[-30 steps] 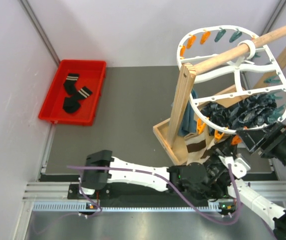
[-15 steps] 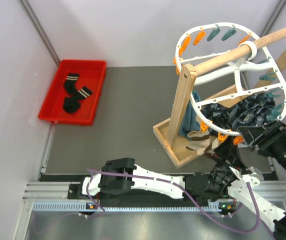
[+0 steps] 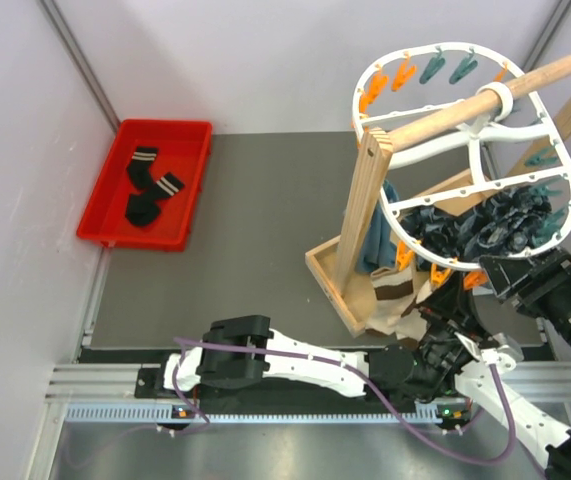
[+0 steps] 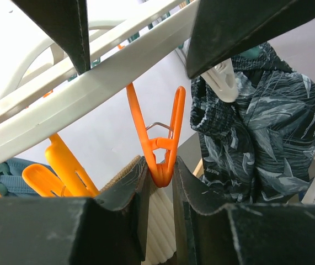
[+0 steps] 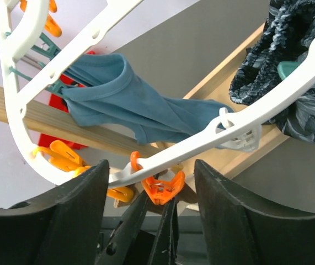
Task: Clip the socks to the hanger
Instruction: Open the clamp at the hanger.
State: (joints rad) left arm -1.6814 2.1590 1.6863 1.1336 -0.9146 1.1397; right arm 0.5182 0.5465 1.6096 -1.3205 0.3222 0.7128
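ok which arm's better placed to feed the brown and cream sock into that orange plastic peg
Left, probably: left gripper pinches the orange plastic peg's tip, brown and cream sock beside it; right gripper open, empty.

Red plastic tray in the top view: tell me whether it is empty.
No, black socks with white-striped cuffs lie inside the red plastic tray.

left arm: stretched rightward | left gripper [image 4: 161,168]: pinched on orange peg [image 4: 160,146] | right gripper [image 5: 150,165]: jaws wide apart
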